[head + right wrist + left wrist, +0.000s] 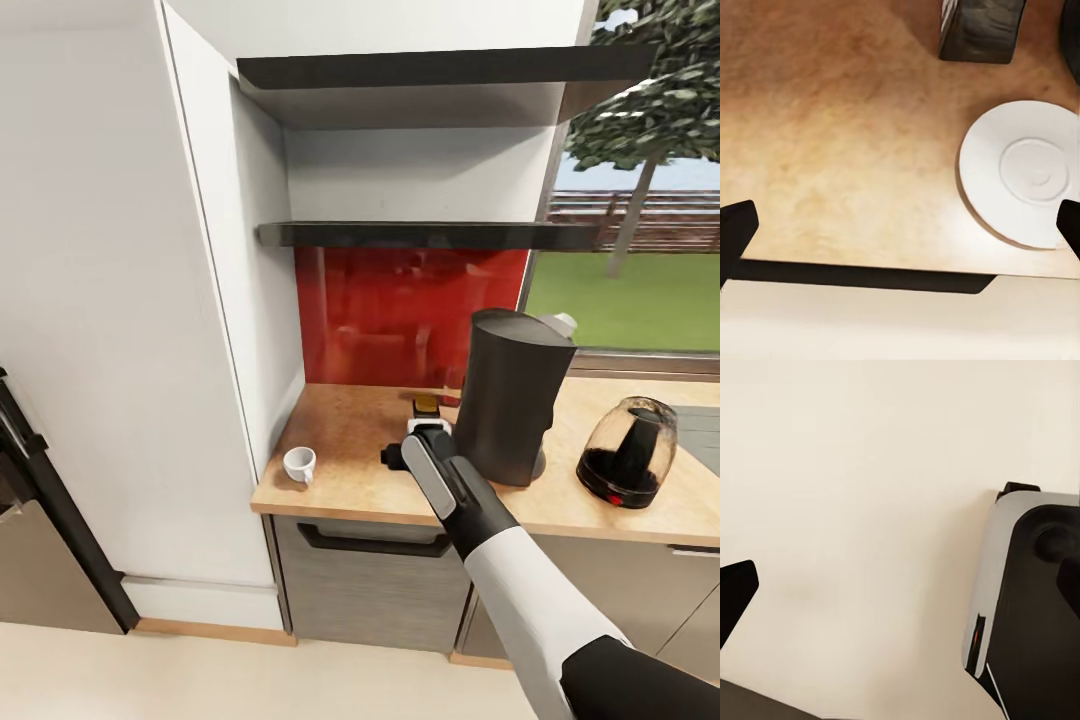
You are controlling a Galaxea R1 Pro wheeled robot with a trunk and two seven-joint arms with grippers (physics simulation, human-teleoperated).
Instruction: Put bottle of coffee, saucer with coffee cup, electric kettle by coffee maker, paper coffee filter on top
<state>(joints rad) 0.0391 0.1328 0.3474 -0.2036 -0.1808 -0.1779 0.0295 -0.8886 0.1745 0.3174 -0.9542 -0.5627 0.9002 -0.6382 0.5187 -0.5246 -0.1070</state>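
The black coffee maker (512,398) stands on the light-wood countertop (345,440), with a white paper coffee filter (560,323) at its top edge. The glass electric kettle (628,452) sits to its right. The white coffee cup (299,463) stands near the counter's left end. The bottle of coffee (426,405) with its gold lid is left of the coffee maker, also seen as a dark jar (981,30). My right gripper (412,443) (900,232) hangs open above the counter, the saucer (1026,172) lying beside it, off to one side. My left gripper (900,585) is open over the floor.
The thin black kitchen shelf (430,235) hangs bare above a red backsplash (400,315), with a thicker black board (440,70) higher up. A white tall cabinet (150,300) bounds the counter's left end. The robot's base (1027,600) shows over cream floor.
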